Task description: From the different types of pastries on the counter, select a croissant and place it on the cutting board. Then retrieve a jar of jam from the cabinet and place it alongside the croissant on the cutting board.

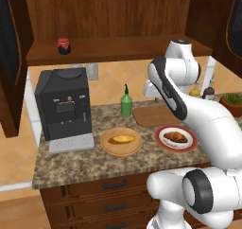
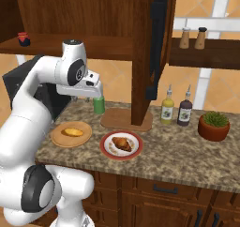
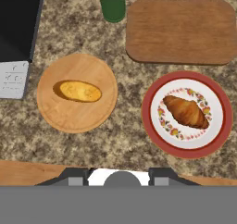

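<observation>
The cabinet [image 1: 113,15] spans the wall above the counter [image 1: 71,164], and the jar of jam [image 1: 64,46] stands on its shelf at the far left, well apart from everything below. On the counter, the cutting board [image 3: 183,31] lies bare, just beyond the red-rimmed plate [image 3: 152,130]. That plate holds the croissant [image 3: 186,112]; the round wooden plate [image 3: 53,116] beside it holds the golden bun [image 3: 80,91], and a green bottle [image 3: 112,3] stands next to the board's far left corner. The gripper [image 2: 93,91] hangs high above the counter with its fingers open and holding nothing, the wrist aimed straight down. In the hand view the croissant lies ahead and to the right of the fingertips, its long axis running diagonally from upper left to lower right. The coming move therefore appears to require keeping the fingers open, shifting right, descending, and rotating the wrist to close across the short axis.
</observation>
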